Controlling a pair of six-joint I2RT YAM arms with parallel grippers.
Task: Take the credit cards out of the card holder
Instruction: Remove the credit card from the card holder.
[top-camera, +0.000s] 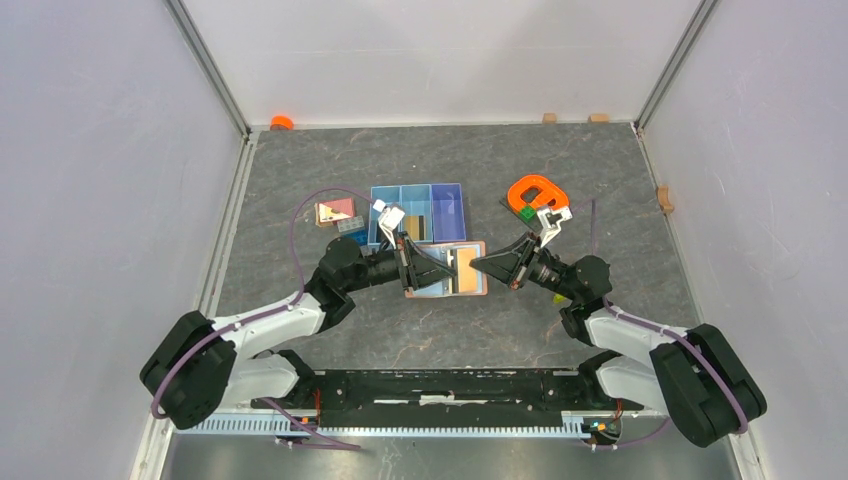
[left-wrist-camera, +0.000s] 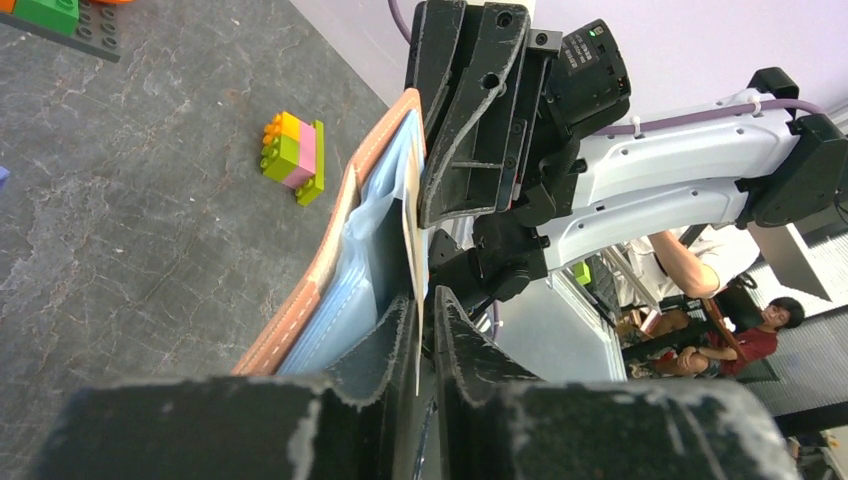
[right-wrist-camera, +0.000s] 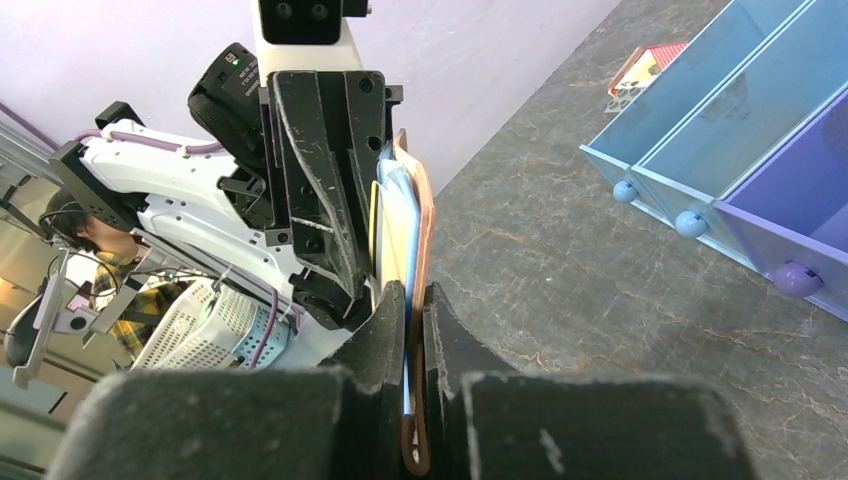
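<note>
Grey stone-look tabletop (top-camera: 400, 150) boxed in by plain white walls, with both arms meeting in the middle of it. The card holder (left-wrist-camera: 372, 260) is spread open between them, just on the near side of the blue 3-compartment tray (top-camera: 452, 210), salmon-brown leather outside and grey-blue pockets inside. It's lifted well clear of the table. The right gripper (right-wrist-camera: 415, 292) is clamped tight on 1 edge of the wallet, with the leather and the pocket layers squeezed between its black fingers. The left gripper (left-wrist-camera: 425, 300) comes in from the opposite side, and its fingers are pinched narrow on the thin edge of a tan card (left-wrist-camera: 411, 235) that stands out from the pockets. So each arm has hold of something, and the 2 grippers sit nose to nose with just the wallet between them. I only see that 1 card for sure. Off to the side, a little stack of yellow, green and pink toy bricks (left-wrist-camera: 295, 160) sits on the table well clear of the wallet, and an orange ring-shaped thing (top-camera: 537, 192) sits right of the tray.
</note>
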